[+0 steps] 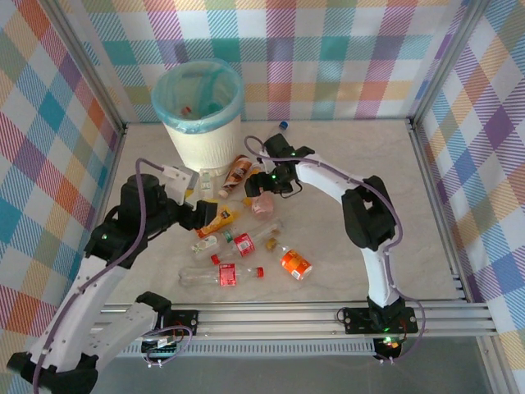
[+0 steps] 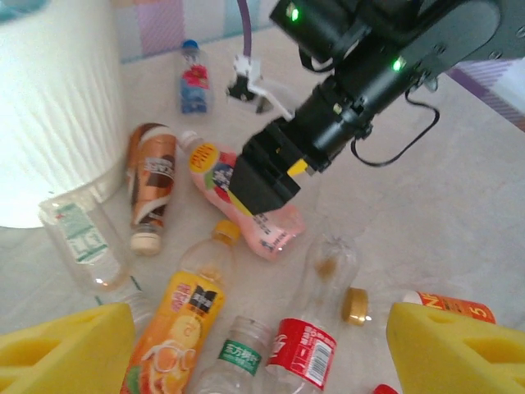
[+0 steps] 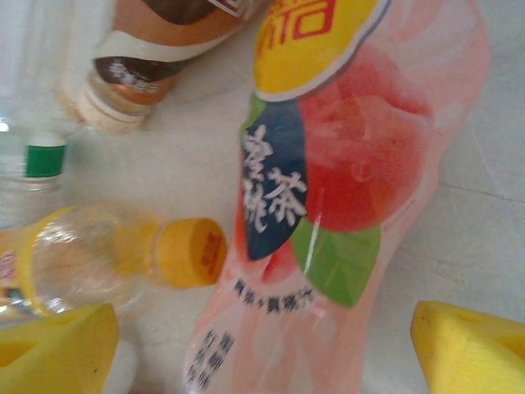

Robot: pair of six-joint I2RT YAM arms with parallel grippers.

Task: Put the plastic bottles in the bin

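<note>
Right hand (image 3: 264, 349) sits low over the pink peach tea bottle (image 3: 344, 164), its yellow pads (image 3: 472, 345) spread wide on either side, nothing clamped. That bottle lies flat on the tabletop (image 1: 344, 238), just beside a brown-label bottle (image 2: 150, 176) and near the foot of the white ribbed bin (image 1: 205, 139). Left hand (image 2: 262, 345) is open as well, poised above the orange juice bottle (image 2: 176, 320) and a red-label bottle (image 2: 303, 349), both lying on their sides.
</note>
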